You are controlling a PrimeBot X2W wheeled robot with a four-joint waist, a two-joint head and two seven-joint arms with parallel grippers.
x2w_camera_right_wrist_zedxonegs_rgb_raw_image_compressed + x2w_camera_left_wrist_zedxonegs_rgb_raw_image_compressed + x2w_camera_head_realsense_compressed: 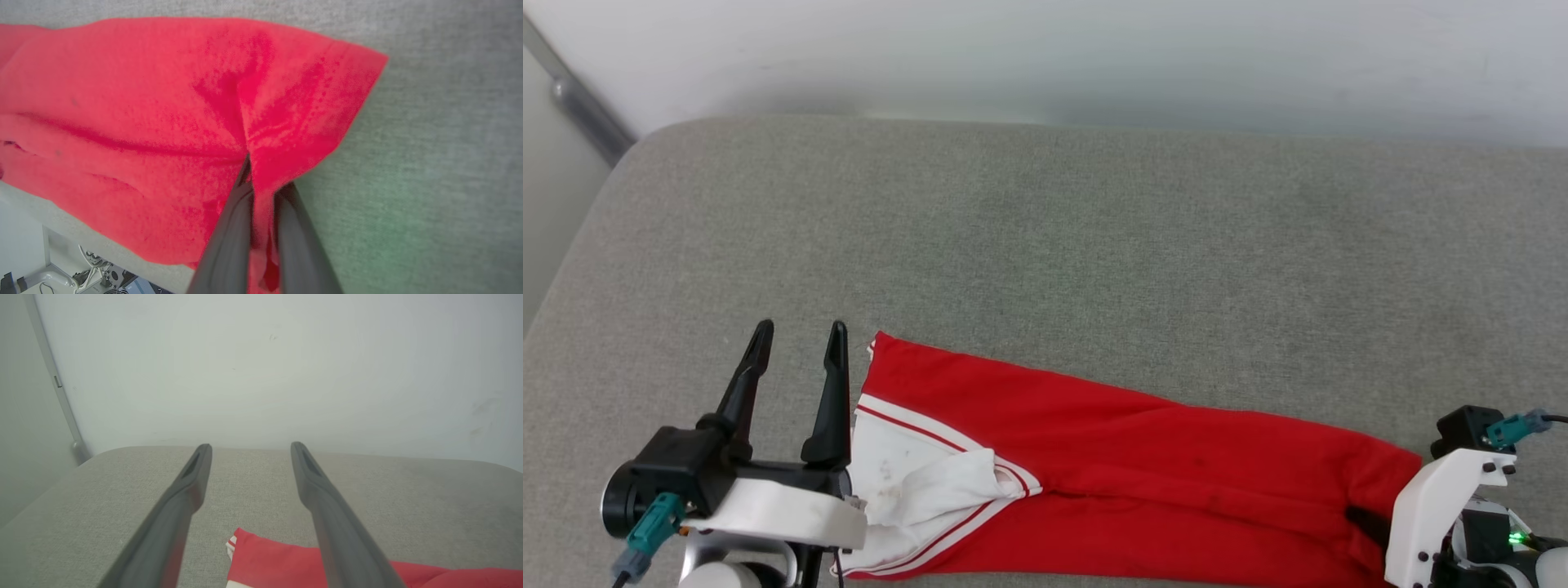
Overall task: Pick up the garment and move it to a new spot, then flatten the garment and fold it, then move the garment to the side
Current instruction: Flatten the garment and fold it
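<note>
Garment [1135, 457] lies in the lower part of the head view, on the grey padded surface [1045, 229], close to its near edge. It makes a long narrow band. Its long axis runs from left to right across the frame, sinking a little toward the right. The white end with striped trim points to the lower left, the plain red end to the lower right.

The right gripper [265, 175] is nearly closed and pinches a raised fold of the red end, probably to lift or drag the garment. The left gripper [800, 331] stands wide open and holds nothing, just beside the white end, probably ready to take it.
</note>
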